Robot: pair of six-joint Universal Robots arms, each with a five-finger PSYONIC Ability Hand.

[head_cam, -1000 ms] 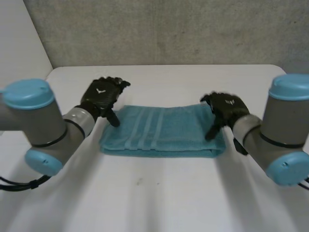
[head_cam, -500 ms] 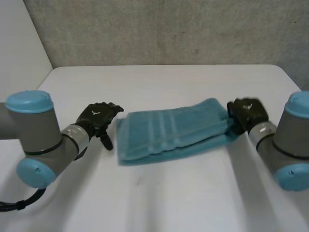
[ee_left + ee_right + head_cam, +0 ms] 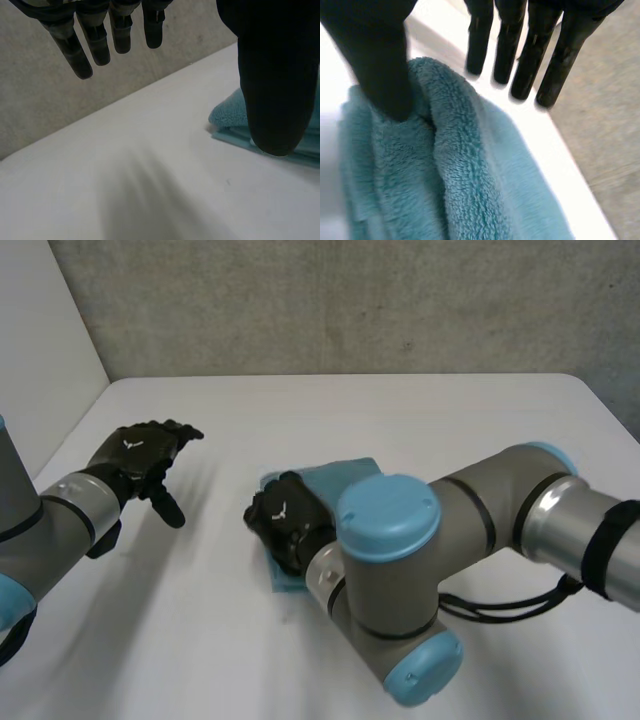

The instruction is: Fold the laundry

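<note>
Right hand (image 3: pixel 285 525) brought right end of towel (image 3: pixel 340 473) over to the left: half-fold done. Its fingers are straight, thumb on top. Left hand (image 3: pixel 140 452) withdrew toward left edge of surface (image 3: pixel 400 410), fingers slack.

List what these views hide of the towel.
- Head view: the right arm covers most of the towel; its layers cannot be counted.
- Left wrist view: the thumb of the left hand blocks the towel beyond one corner; the edge cuts the rest.
- Right wrist view: the thumb of the right hand covers a patch; the towel runs past the edge.
</note>
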